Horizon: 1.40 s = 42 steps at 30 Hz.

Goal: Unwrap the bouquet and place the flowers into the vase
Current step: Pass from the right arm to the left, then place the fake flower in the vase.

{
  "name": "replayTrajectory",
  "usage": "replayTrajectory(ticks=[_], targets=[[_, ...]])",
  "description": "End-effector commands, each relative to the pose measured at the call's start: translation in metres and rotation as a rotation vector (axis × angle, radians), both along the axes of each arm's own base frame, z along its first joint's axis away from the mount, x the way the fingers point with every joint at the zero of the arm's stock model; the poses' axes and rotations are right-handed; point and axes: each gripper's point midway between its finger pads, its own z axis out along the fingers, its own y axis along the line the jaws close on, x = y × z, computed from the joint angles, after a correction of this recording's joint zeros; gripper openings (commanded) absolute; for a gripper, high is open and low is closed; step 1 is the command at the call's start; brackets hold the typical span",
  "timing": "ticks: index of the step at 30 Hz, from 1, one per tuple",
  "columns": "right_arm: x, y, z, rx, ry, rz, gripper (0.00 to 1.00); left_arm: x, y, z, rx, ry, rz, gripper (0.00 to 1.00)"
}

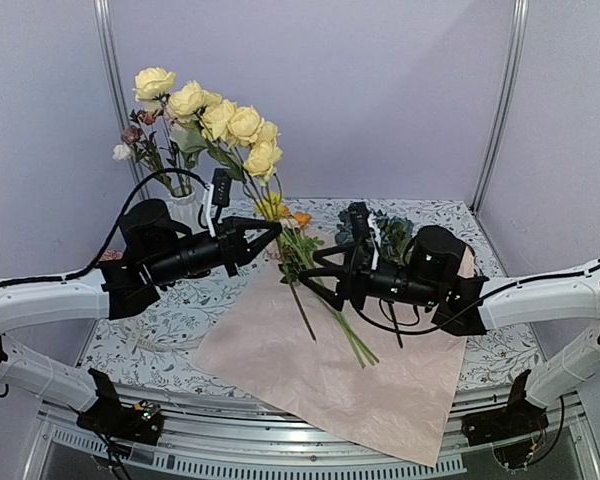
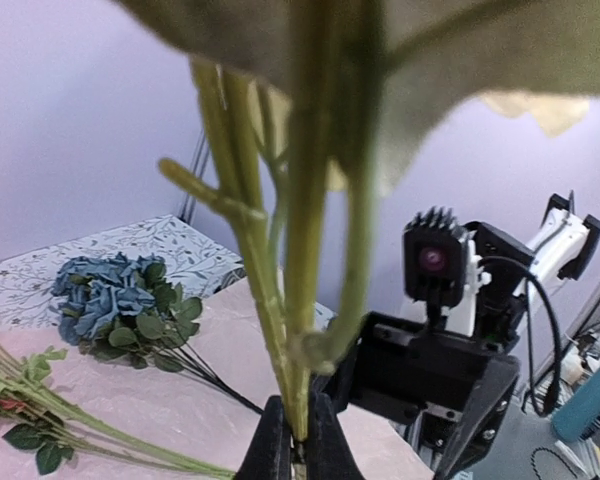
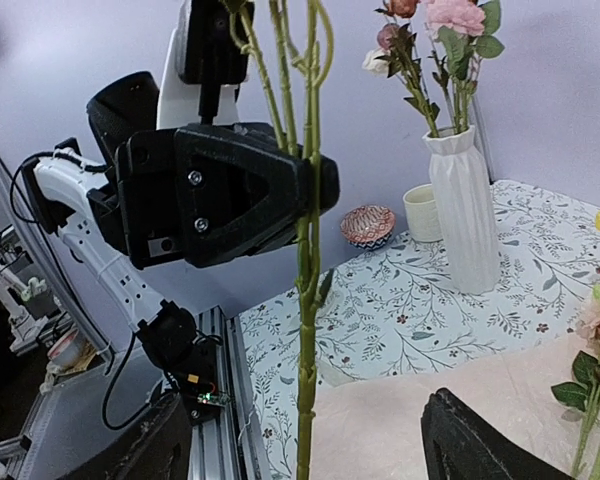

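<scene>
Yellow roses rise just right of the vase, stems clenched in the left gripper, the right gripper released beside them, so insertion seems in hand: next, lift the stem ends over the vase's narrow rim

I count one white vase, one cream mug and one small patterned bowl, all on one desk. There is one sheet of pink paper. One spray of yellow roses has six heads, as near as I can tell where they overlap. I see one blue cluster, one orange bloom, and my two sets of jaws.
</scene>
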Motion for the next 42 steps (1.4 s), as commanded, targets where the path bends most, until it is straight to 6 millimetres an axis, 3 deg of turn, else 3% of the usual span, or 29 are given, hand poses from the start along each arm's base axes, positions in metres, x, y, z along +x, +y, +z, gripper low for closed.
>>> replayTrajectory(ticks=[1,4,7,11,15,19,24,32,42], targets=[[0.026,-0.04,0.014,-0.052,-0.105,-0.261,0.91,0.018,0.035,0.026,0.069,-0.085,0.191,0.0],[0.044,-0.071,0.01,-0.106,-0.146,-0.432,0.99,0.039,0.07,0.037,0.127,-0.101,0.363,0.0],[0.059,-0.102,0.008,-0.145,-0.196,-0.579,0.99,0.063,0.115,0.05,0.171,-0.09,0.524,0.0],[0.079,-0.139,-0.002,-0.186,-0.226,-0.69,0.99,0.083,0.18,0.087,0.143,-0.128,0.687,0.0],[0.089,-0.163,-0.019,-0.214,-0.258,-0.788,0.99,0.095,0.236,0.126,0.117,-0.212,0.873,0.0],[0.093,-0.17,-0.04,-0.231,-0.265,-0.83,0.99,0.114,0.269,0.14,0.108,-0.241,0.997,0.0],[0.098,-0.163,-0.056,-0.266,-0.256,-0.82,0.99,0.136,0.281,0.151,0.103,-0.303,1.044,0.0],[0.099,-0.163,-0.057,-0.3,-0.293,-0.818,0.99,0.173,0.287,0.151,0.155,-0.328,1.094,0.0],[0.103,-0.161,-0.06,-0.328,-0.3,-0.822,0.99,0.169,0.295,0.171,0.147,-0.369,1.147,0.0]])
